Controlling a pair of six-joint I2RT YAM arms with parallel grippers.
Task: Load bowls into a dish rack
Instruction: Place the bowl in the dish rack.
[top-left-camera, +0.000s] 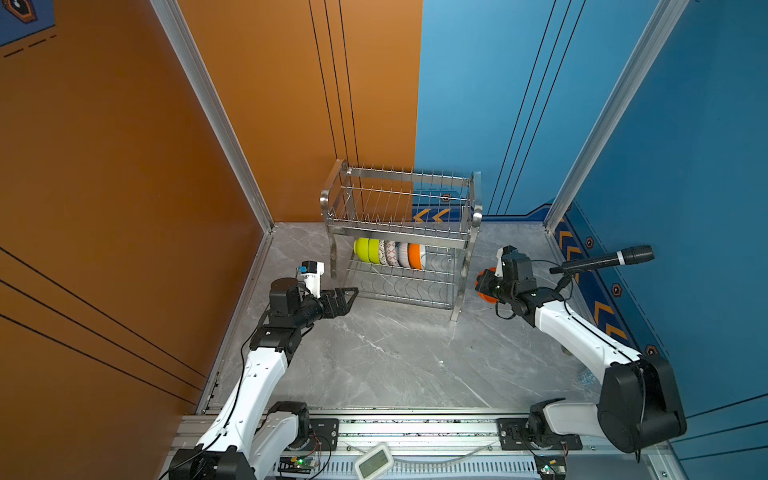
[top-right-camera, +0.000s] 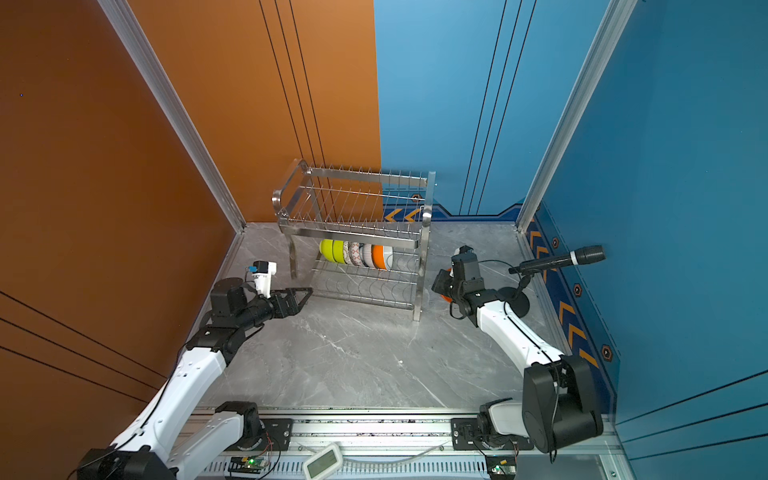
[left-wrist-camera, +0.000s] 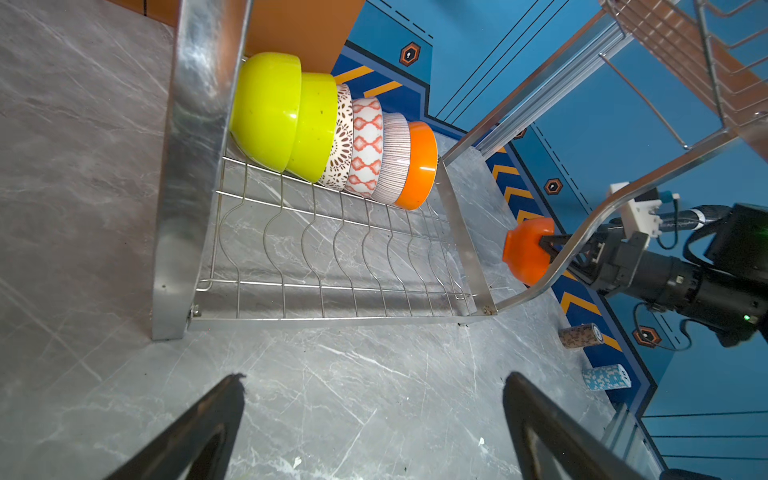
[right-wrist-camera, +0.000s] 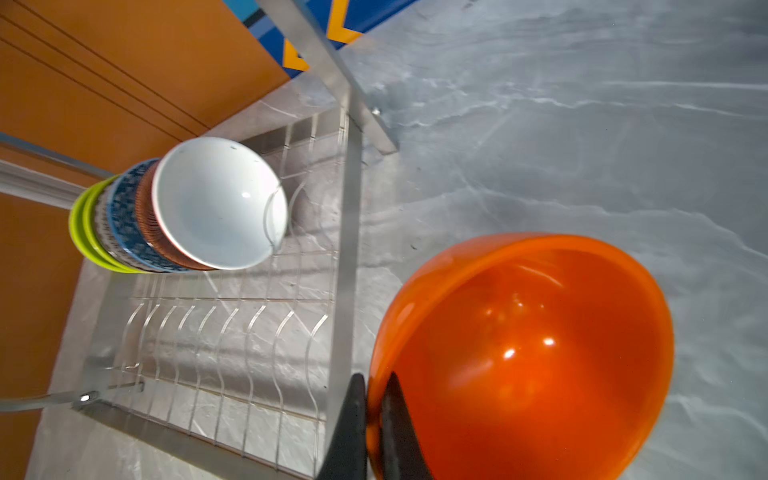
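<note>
Slippage threatens: right gripper pinches the orange bowl by its rim beside the rack, which could knock it loose; left gripper gapes empty.

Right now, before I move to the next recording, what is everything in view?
dish rack: one, steel, two-tier, rear of table.
racked bowls: six, two lime-green, three patterned, one orange with white inside; on edge on lower tier.
orange bowl: one, held beside the rack's right end.
microphone: one, black, by the blue wall.
chip stacks: two, brownish and blue-white, standing near the blue wall.
table: one, grey marble.
left gripper: open, empty, before the rack.
right gripper: shut on orange bowl's rim.
</note>
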